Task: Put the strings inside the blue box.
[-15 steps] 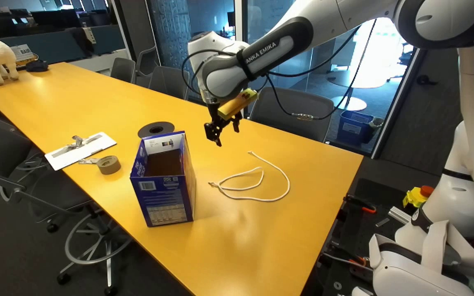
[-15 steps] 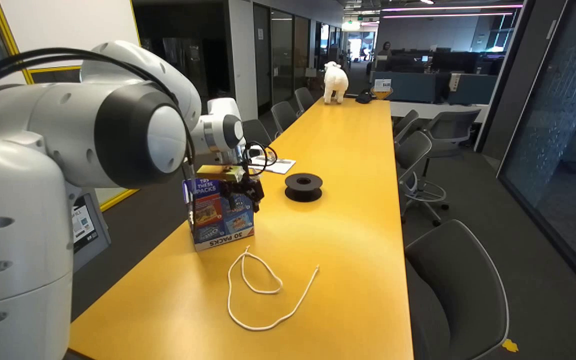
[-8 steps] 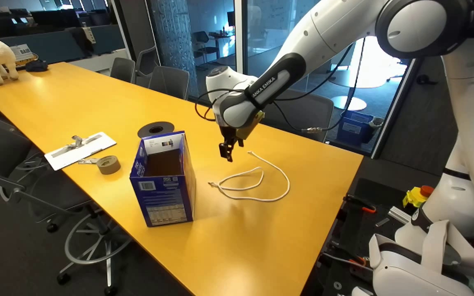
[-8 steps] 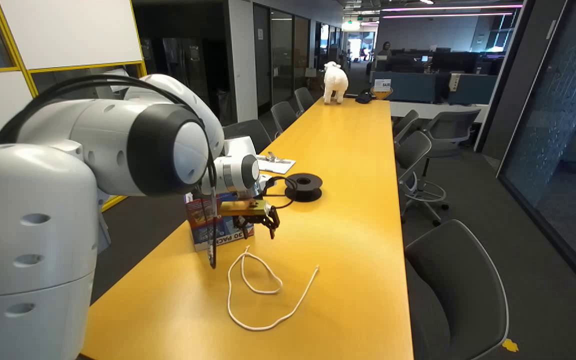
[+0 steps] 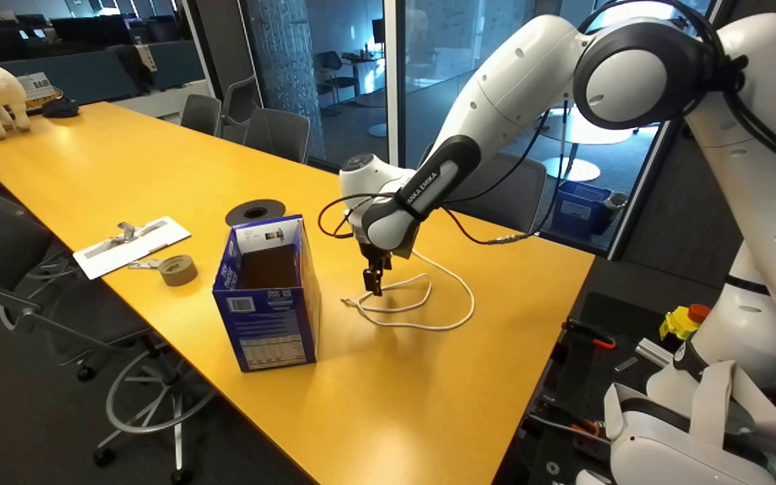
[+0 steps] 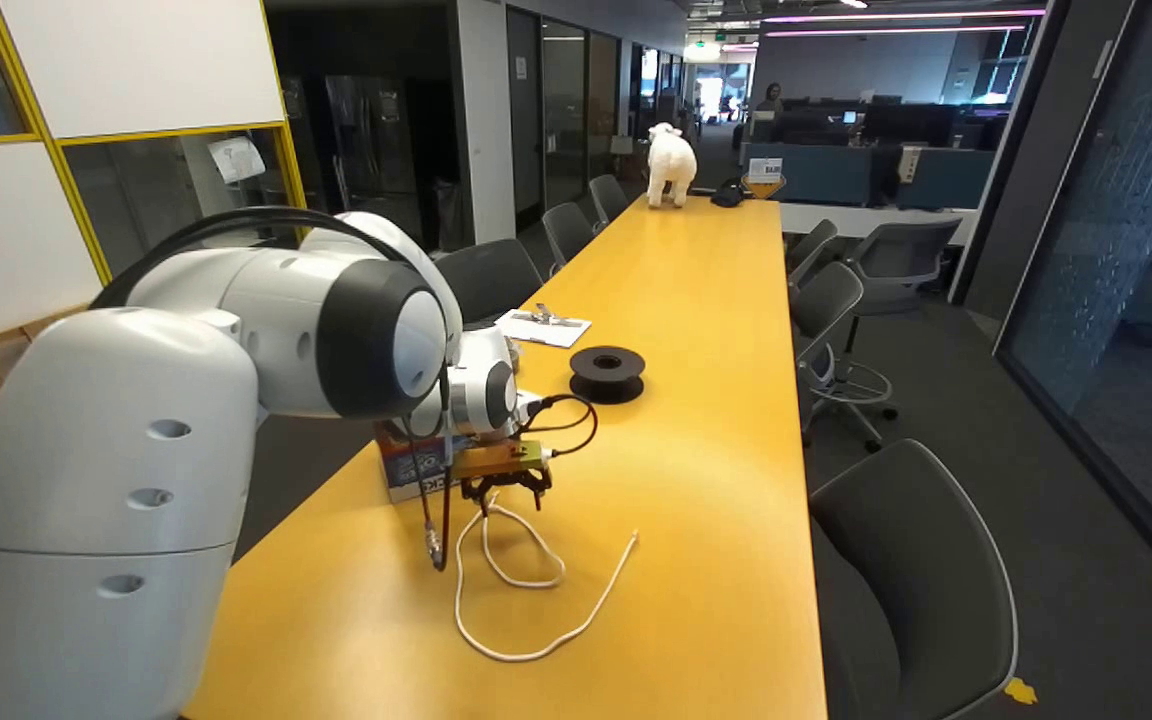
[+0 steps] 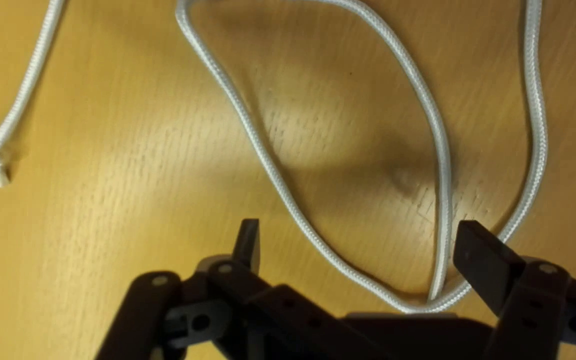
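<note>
The strings are one white cord [image 5: 422, 327] lying in loose loops on the table, also seen in an exterior view [image 6: 521, 658] and in the wrist view [image 7: 268, 162]. The blue box [image 5: 270, 337] stands upright with its top open; in an exterior view [image 6: 414, 470] the arm hides much of it. My gripper [image 5: 378, 283] is open and points down over a loop of the cord near the box, as an exterior view [image 6: 512, 508] also shows. In the wrist view, two strands pass between the spread fingers [image 7: 358, 222]. Nothing is held. Whether the fingers touch the cord cannot be told.
A black spool [image 5: 255, 211] lies behind the box, also in an exterior view [image 6: 607, 375]. A white clipboard [image 5: 159, 239] and a brown tape roll [image 5: 178, 270] lie near the table edge beyond the box. A cable [image 6: 433, 540] hangs from the arm.
My open gripper has moved almost straight down to low over the cord. The cord and the box have not moved.
</note>
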Robot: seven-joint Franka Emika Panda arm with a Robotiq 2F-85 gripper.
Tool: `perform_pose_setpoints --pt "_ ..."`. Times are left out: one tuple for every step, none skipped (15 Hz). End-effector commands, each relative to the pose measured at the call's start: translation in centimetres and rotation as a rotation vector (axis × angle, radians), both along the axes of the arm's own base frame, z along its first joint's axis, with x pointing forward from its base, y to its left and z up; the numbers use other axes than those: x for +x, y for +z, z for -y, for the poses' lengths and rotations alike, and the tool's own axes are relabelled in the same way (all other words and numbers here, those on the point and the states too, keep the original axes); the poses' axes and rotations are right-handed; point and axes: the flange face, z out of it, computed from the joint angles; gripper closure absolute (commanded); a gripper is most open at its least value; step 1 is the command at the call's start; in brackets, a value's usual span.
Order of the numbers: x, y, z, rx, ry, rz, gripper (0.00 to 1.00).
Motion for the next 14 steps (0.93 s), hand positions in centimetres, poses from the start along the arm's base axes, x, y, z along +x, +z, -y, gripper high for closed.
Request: perform_pose_setpoints --pt "1.2 -1.0 -0.4 0.032 0.085 0.005 0.0" --pt "1.2 -1.3 -0.5 0.037 0.104 0.002 0.0" --pt "1.4 -1.6 -0.6 0.042 0.122 -0.001 0.0" --pt "1.5 -1.8 -0.6 0.045 0.135 -0.001 0.0" --pt "1.6 -2.0 -0.5 0.051 0.151 -0.002 0.0" --pt "1.7 -2.2 -0.3 0.057 0.166 0.0 0.0" --pt "1.9 -2.4 -0.1 0.066 0.18 0.001 0.0" --pt "1.9 -2.7 0.0 0.074 0.193 0.0 0.0" --pt "2.0 -2.9 0.1 0.081 0.206 -0.001 0.0" --pt "2.1 -3.2 0.2 0.085 0.216 -0.001 0.0" --pt "2.2 -3.4 0.3 0.091 0.226 -0.004 0.0" --pt "2.3 -3.7 0.4 0.094 0.232 -0.006 0.0" --pt "2.4 -3.9 0.6 0.101 0.237 -0.009 0.0" --pt "2.5 -4.2 0.7 0.107 0.24 -0.014 0.0"
